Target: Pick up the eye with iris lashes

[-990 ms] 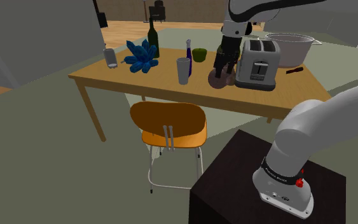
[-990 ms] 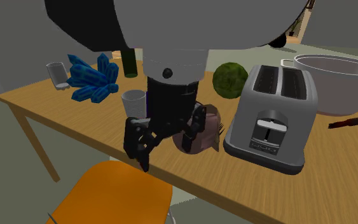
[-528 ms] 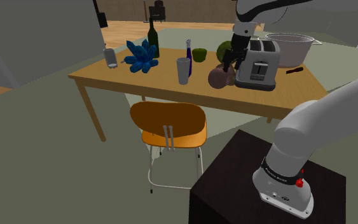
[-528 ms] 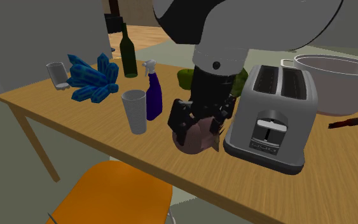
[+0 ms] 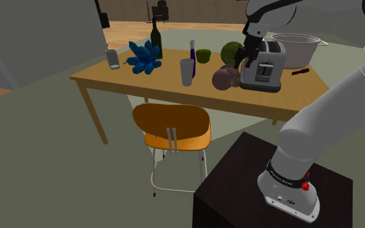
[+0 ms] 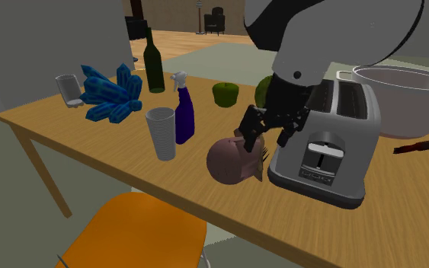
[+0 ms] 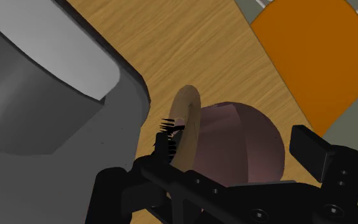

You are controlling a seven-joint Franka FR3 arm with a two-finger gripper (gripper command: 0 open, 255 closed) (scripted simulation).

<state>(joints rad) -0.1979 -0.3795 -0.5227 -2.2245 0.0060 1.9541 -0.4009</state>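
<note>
Hovering over the pinkish eye, your claw is wide open, right beside the toaster near the table's edge.

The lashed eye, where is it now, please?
In the second exterior view, the eye lies on the table just left of the toaster, below the tool.

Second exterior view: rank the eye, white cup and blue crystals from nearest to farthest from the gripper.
1. Eye, just below the gripper, beside the toaster.
2. White cup, toward the view's left.
3. Blue crystals, farthest left.
</note>
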